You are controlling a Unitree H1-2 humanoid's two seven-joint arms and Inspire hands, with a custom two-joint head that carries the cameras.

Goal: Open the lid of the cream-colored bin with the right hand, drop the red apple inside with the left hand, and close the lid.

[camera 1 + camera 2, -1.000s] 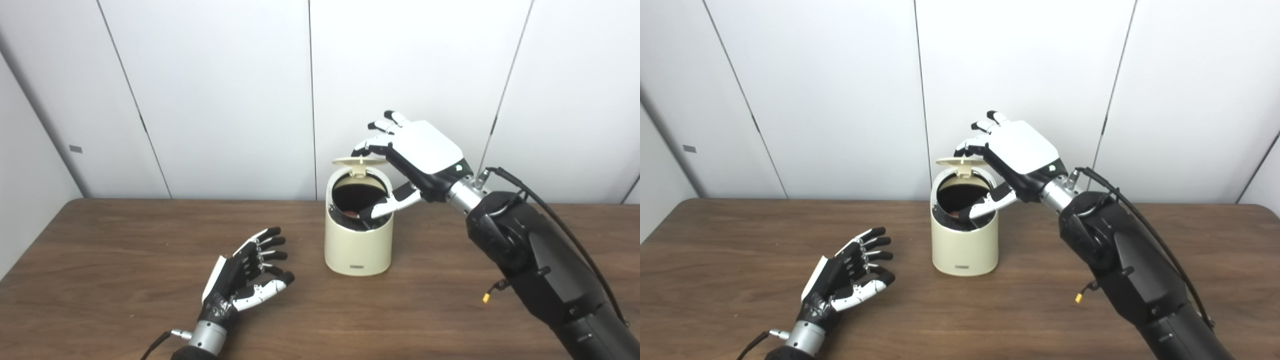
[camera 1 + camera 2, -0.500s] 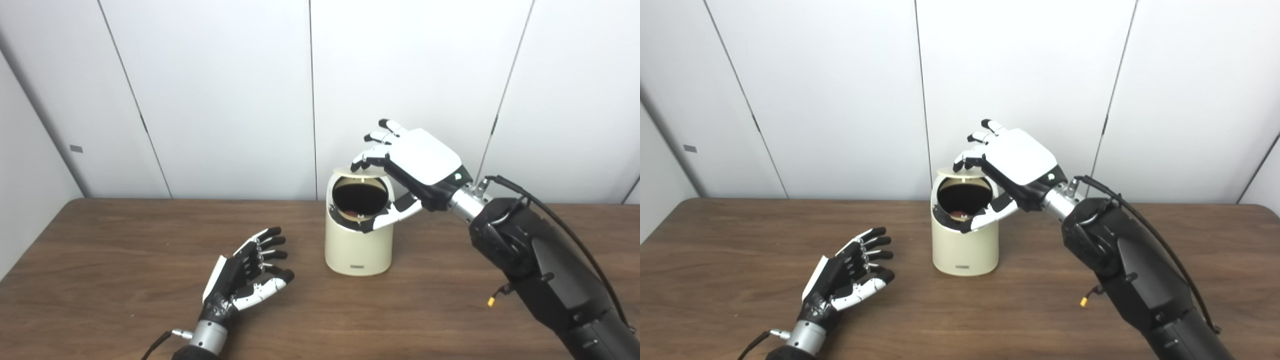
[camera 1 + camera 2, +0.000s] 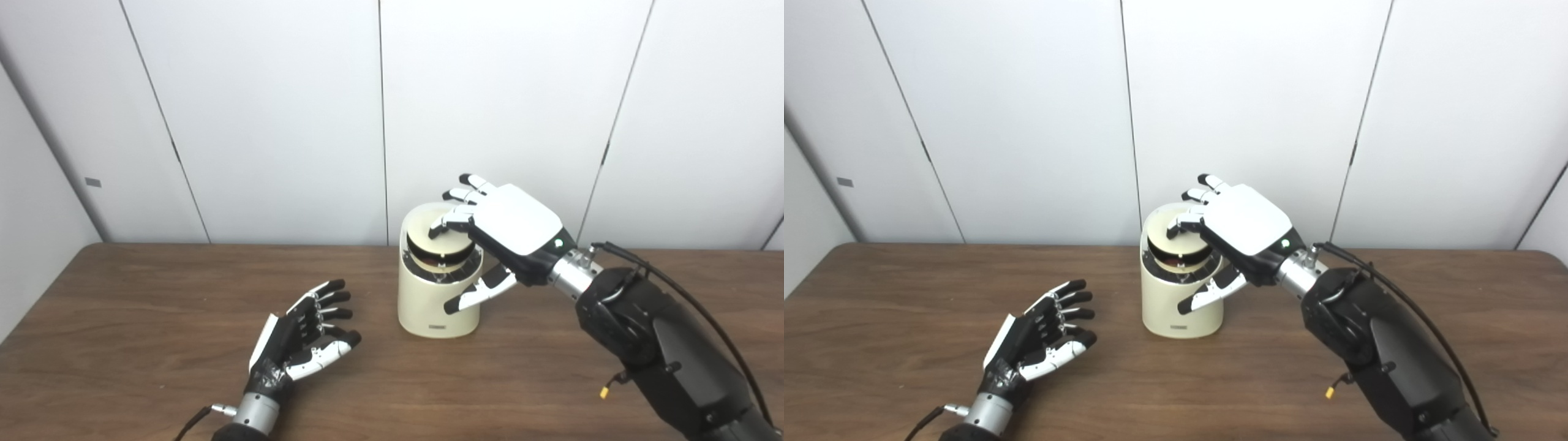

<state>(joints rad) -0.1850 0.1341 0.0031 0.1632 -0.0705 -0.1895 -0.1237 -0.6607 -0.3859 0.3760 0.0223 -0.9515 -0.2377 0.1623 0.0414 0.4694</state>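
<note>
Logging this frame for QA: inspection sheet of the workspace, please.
Surface: brown wooden table, bare around the bin.
Job's things: cream bin upright; lid tilted partly down, gap still showing. Apple not visible now.
Clutter: nothing seen.
Hands: right robot hand, fingers on the lid, thumb in front of the bin wall; left robot hand open, palm facing right, empty.
Cables: black cable along the right arm.
Surroundings: white wall panels.
</note>
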